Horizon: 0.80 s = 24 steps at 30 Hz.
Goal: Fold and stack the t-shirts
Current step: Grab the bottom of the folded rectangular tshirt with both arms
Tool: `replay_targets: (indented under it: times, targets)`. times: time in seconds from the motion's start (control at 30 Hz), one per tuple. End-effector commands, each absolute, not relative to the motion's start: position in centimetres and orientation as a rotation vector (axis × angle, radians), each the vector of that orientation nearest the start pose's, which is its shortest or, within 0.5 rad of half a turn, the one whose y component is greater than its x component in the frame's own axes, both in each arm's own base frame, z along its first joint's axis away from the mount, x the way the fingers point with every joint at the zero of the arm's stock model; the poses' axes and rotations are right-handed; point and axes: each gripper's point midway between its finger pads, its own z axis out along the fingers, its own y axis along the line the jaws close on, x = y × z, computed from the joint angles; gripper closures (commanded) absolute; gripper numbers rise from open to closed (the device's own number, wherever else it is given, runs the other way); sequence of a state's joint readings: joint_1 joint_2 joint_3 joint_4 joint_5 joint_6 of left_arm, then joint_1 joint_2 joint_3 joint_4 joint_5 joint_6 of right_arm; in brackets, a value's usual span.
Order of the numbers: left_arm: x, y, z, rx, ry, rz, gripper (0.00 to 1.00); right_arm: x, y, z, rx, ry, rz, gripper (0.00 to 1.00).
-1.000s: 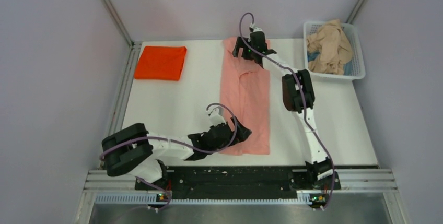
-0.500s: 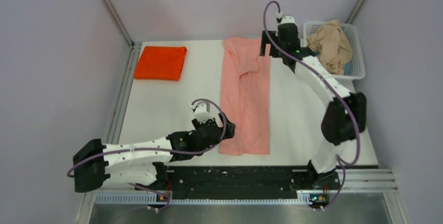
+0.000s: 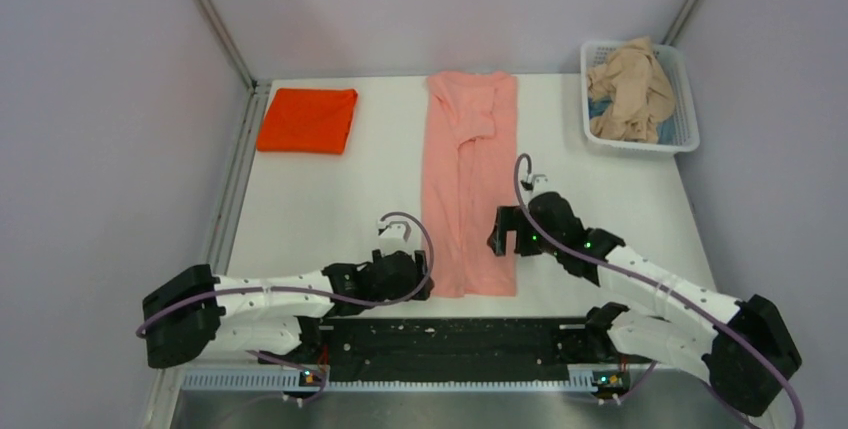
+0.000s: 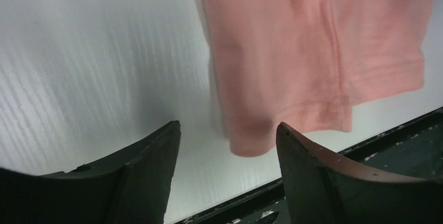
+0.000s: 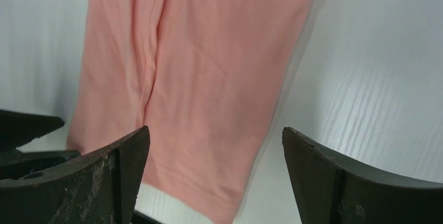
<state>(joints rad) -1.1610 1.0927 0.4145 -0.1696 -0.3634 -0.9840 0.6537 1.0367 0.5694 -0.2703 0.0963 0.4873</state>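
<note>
The salmon-pink t-shirt (image 3: 470, 179) lies in a long narrow strip down the middle of the table, sleeves folded in. My left gripper (image 3: 418, 279) is open and empty beside the strip's near left corner, which shows in the left wrist view (image 4: 292, 78). My right gripper (image 3: 507, 237) is open and empty over the strip's near right edge, which shows in the right wrist view (image 5: 209, 78). The orange-red t-shirt (image 3: 308, 119) lies folded at the far left. The beige-tan t-shirt (image 3: 628, 89) is bunched in the basket.
The white lattice basket (image 3: 684, 84) stands at the far right corner, with something blue under the beige cloth. A black rail (image 3: 450, 334) runs along the table's near edge. Grey walls close in the table on three sides.
My right arm has swung back from the far end of the pink shirt to its near right edge. My left gripper has moved down to the near left corner and begun to close.
</note>
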Motion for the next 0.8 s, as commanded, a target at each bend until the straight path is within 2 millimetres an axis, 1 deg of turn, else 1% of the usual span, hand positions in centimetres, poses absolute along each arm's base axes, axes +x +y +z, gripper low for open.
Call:
replay_targets:
  times: [0.0, 0.03, 0.1, 0.13, 0.2, 0.3, 0.4, 0.47, 0.6, 0.7, 0.73, 0.77]
  targets:
    - [13.1, -26.0, 3.4, 0.072, 2.448, -0.713, 0.31, 19.1, 19.9, 8.8, -0.041, 2.383, 0.698, 0.07]
    - [13.0, -25.9, 2.9, 0.073, 2.466, -0.696, 0.36, 18.0, 19.7, 7.9, -0.046, 2.428, 0.689, 0.08]
    - [12.7, -25.6, 2.1, 0.078, 2.505, -0.657, 0.5, 15.4, 19.8, 6.4, -0.101, 2.529, 0.714, 0.1]
    - [12.6, -25.3, 1.9, 0.07, 2.519, -0.635, 0.55, 14.3, 19.7, 5.8, -0.12, 2.575, 0.707, 0.12]
    - [12.5, -24.9, 1.3, 0.058, 2.532, -0.612, 0.65, 12.6, 19.5, 4.9, -0.15, 2.635, 0.69, 0.15]
    - [12.6, -24.7, 1.0, 0.035, 2.533, -0.614, 0.83, 10.8, 19.2, 3.8, -0.165, 2.708, 0.666, 0.2]
    - [12.7, -24.4, 0.9, 0.005, 2.534, -0.592, 0.99, 9.9, 18.3, 2.9, -0.155, 2.756, 0.609, 0.24]
    - [12.7, -24.1, 0.9, -0.005, 2.532, -0.591, 1.0, 9.9, 17.8, 2.3, -0.146, 2.76, 0.573, 0.3]
    - [12.6, -24.3, 1.1, -0.002, 2.524, -0.615, 1.0, 10.6, 17.9, 1.5, -0.128, 2.746, 0.549, 0.36]
    - [12.6, -24.3, 1.0, -0.013, 2.525, -0.618, 1.0, 11.7, 17.9, 0.8, -0.095, 2.713, 0.503, 0.41]
    - [12.5, -24.2, 1.0, -0.016, 2.529, -0.618, 1.0, 11.9, 17.9, 0.6, -0.086, 2.713, 0.491, 0.47]
    - [12.5, -24.3, 0.9, -0.021, 2.532, -0.621, 1.0, 11.9, 17.9, 0.6, -0.081, 2.717, 0.491, 0.55]
